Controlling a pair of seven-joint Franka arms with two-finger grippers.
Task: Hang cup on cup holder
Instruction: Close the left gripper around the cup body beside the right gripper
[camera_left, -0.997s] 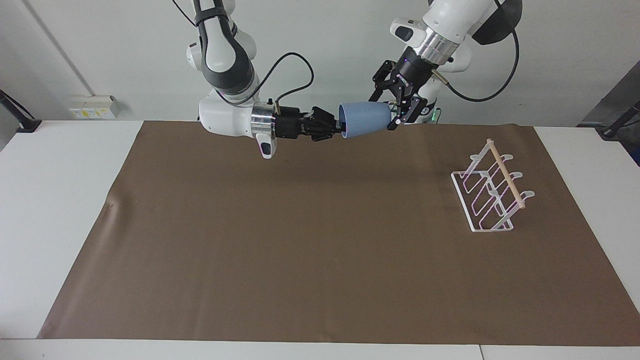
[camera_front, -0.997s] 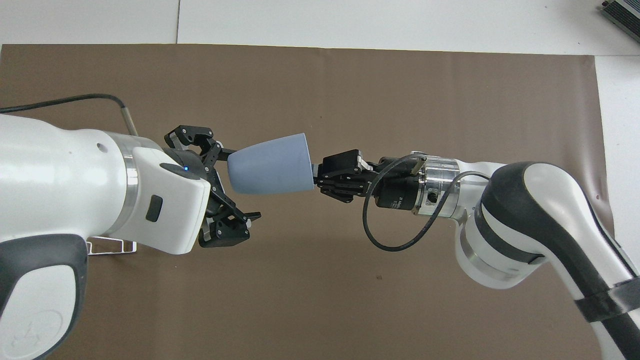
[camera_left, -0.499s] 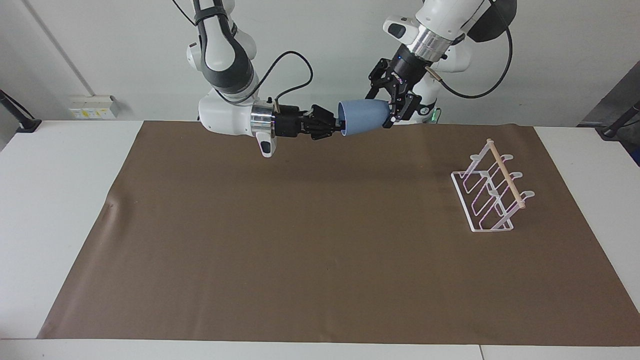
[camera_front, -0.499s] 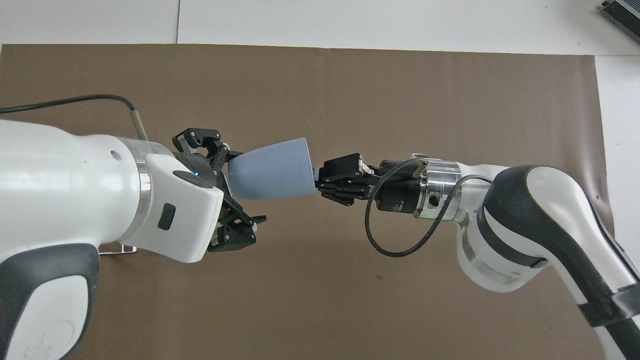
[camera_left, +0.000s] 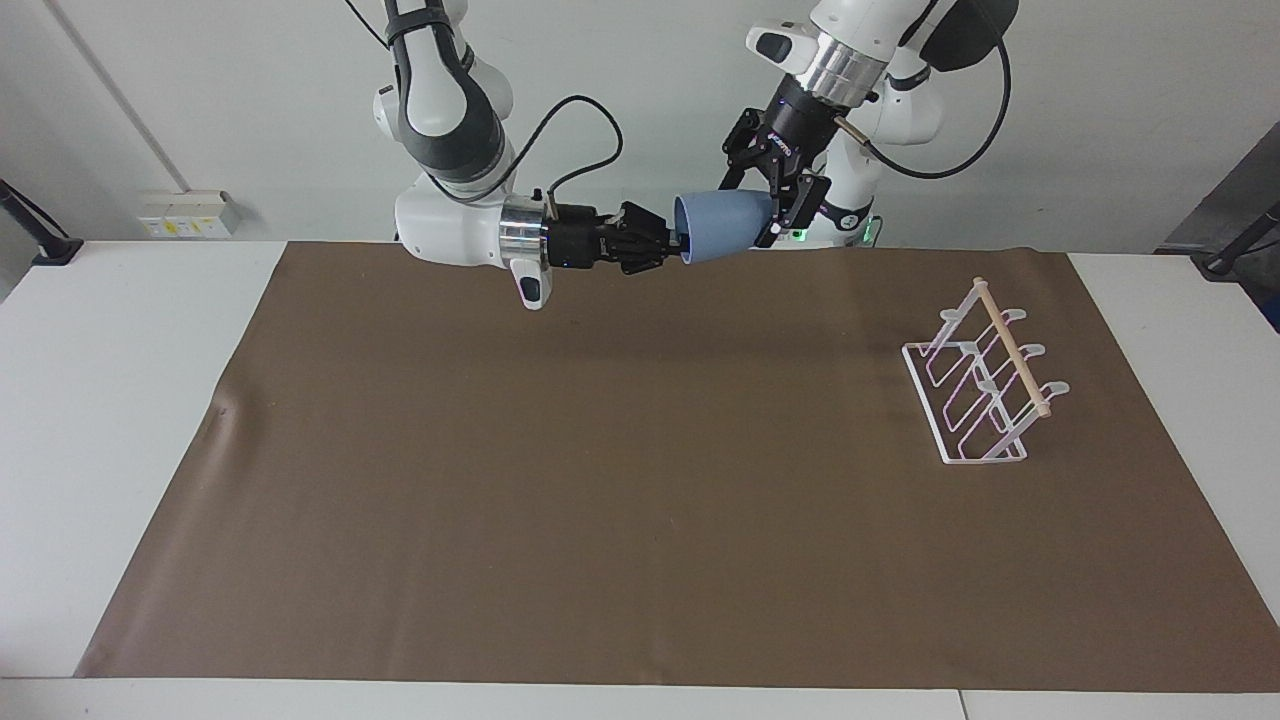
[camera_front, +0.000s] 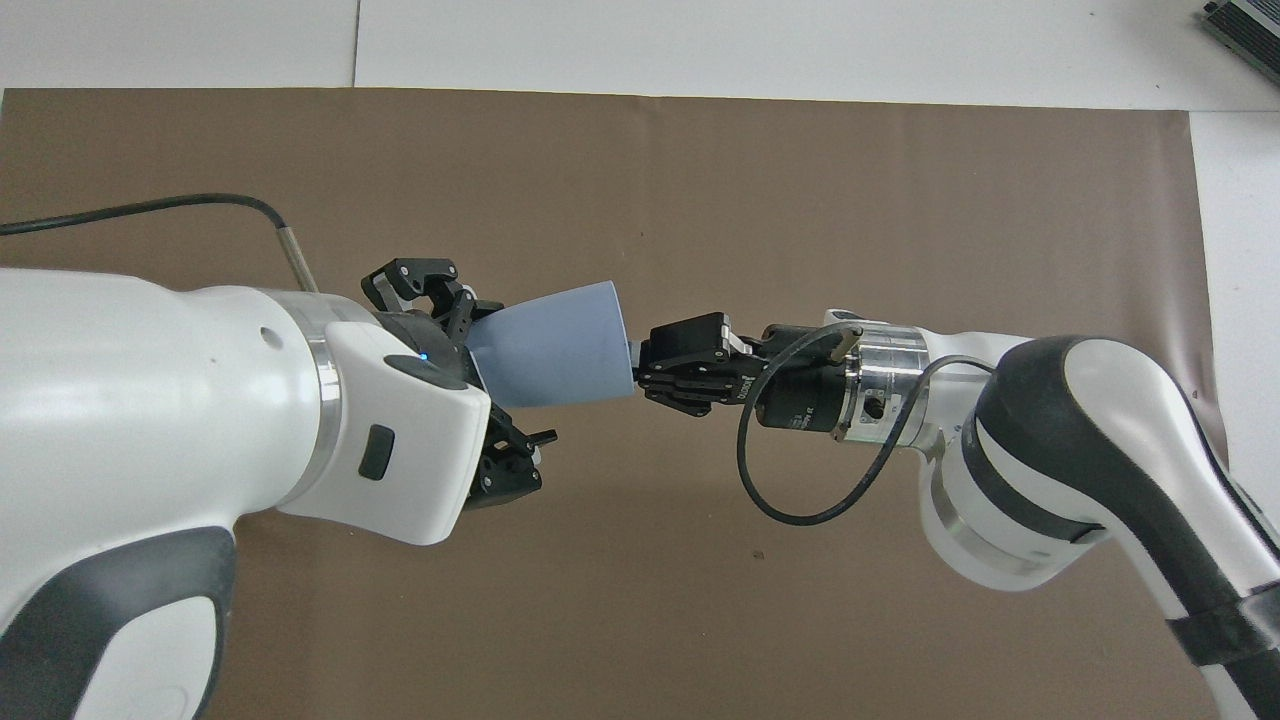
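Observation:
The light-blue cup (camera_left: 722, 224) (camera_front: 550, 345) hangs on its side in the air, over the middle of the brown mat. My right gripper (camera_left: 678, 250) (camera_front: 635, 362) is shut on its wide rim and holds it level. My left gripper (camera_left: 752, 212) (camera_front: 510, 370) is open, and its fingers straddle the cup's narrow base end without closing on it. The white wire cup holder (camera_left: 985, 385) with its wooden rod stands on the mat toward the left arm's end. My left arm hides it in the overhead view.
A brown mat (camera_left: 600, 480) (camera_front: 700, 180) covers most of the white table (camera_left: 110, 400). A grey box corner (camera_front: 1245, 25) shows at the table's edge farthest from the robots. A cable (camera_front: 800, 500) loops above the right wrist.
My left gripper has slid farther along the cup's base end, still open. Both arms and the cup have risen slightly. The right grip is unchanged.

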